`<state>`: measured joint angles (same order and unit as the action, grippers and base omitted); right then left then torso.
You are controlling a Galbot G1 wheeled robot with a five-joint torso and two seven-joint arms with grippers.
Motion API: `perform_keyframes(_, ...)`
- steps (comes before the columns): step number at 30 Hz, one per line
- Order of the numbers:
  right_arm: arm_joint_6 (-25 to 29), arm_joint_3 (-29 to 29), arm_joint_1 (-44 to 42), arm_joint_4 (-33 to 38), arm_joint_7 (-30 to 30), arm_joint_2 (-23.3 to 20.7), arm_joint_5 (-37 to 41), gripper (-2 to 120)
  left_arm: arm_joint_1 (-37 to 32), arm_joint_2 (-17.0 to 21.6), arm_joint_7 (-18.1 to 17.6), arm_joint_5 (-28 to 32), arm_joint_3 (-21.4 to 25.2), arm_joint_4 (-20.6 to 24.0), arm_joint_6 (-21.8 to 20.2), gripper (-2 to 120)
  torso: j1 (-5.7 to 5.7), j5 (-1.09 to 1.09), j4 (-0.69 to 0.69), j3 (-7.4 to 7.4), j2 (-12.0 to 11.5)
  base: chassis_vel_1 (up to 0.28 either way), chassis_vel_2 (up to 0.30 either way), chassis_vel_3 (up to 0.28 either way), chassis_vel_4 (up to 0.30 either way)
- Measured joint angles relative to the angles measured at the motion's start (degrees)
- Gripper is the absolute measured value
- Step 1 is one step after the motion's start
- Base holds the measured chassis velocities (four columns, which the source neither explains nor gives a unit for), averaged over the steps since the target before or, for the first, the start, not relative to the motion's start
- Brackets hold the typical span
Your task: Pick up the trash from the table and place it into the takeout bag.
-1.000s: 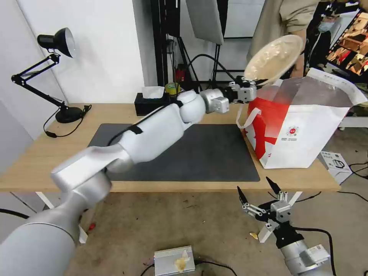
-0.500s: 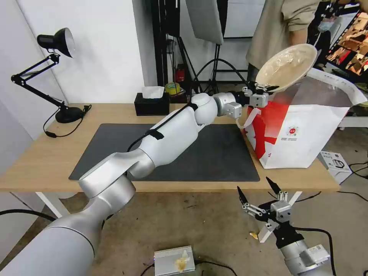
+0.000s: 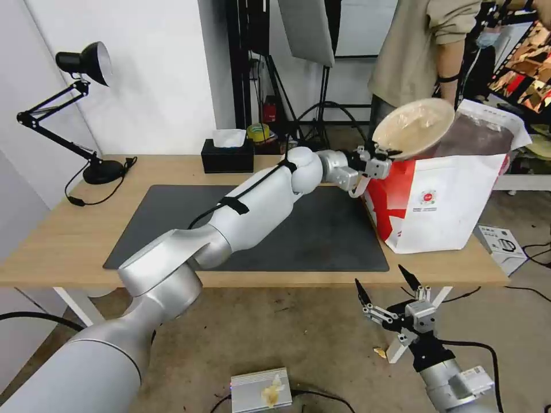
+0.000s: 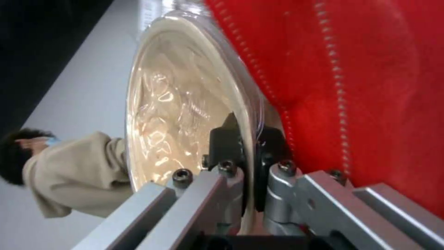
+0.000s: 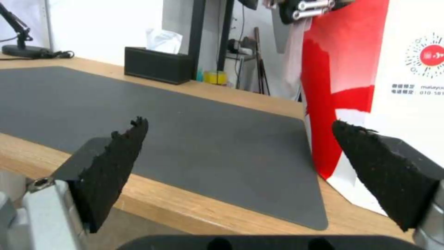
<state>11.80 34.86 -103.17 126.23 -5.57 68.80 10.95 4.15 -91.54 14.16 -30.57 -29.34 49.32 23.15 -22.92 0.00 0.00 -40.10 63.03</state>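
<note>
Tan paper bowl (image 3: pixel 414 127) with clear film lid pinched by its rim, tilted over red-and-white insulated takeout bag (image 3: pixel 445 198)
Left gripper (image 3: pixel 380 156) clamped on thin rim, bag wall just beside; likely light, flimsy, slippery; right gripper (image 3: pixel 385 285) spread wide, idle below light-wood table (image 3: pixel 69 229) edge

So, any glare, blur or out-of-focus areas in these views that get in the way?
Left wrist view: glare streaks on the tan paper bowl, and the red side of the takeout bag is soft and out of focus. Head view: sharp, with the left hand readable on the bowl's rim. Right wrist view: the open right hand shows slightly soft fingertips; the table is evenly lit.
</note>
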Motion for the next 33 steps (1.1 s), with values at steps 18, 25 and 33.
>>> perform_keyframes(18, 0.00, 0.00, 0.00, 0.00, 0.00, 0.00, 0.00, 100, -0.32, 0.00, 0.03, -1.40, -1.99, -0.64, -1.24, 1, 0.00, 0.00, 0.00, 0.00, 0.00, 0.000, 0.000, 0.000, 0.000)
perform_keyframes(25, 0.00, 0.00, 0.00, 0.00, 0.00, 0.00, 0.00, 100, 0.16, 0.00, -1.97, -1.34, -2.23, -0.09, -1.72, 1, 0.00, 0.00, 0.00, 0.00, 0.00, 0.000, 0.000, 0.000, 0.000)
perform_keyframes(33, 0.00, 0.00, 0.00, 0.00, 0.00, 0.00, 0.00, 100, 0.73, -0.01, -5.18, -1.49, -2.33, 0.36, -1.82, 5, 0.00, 0.00, 0.00, 0.00, 0.00, 0.000, 0.000, 0.000, 0.000)
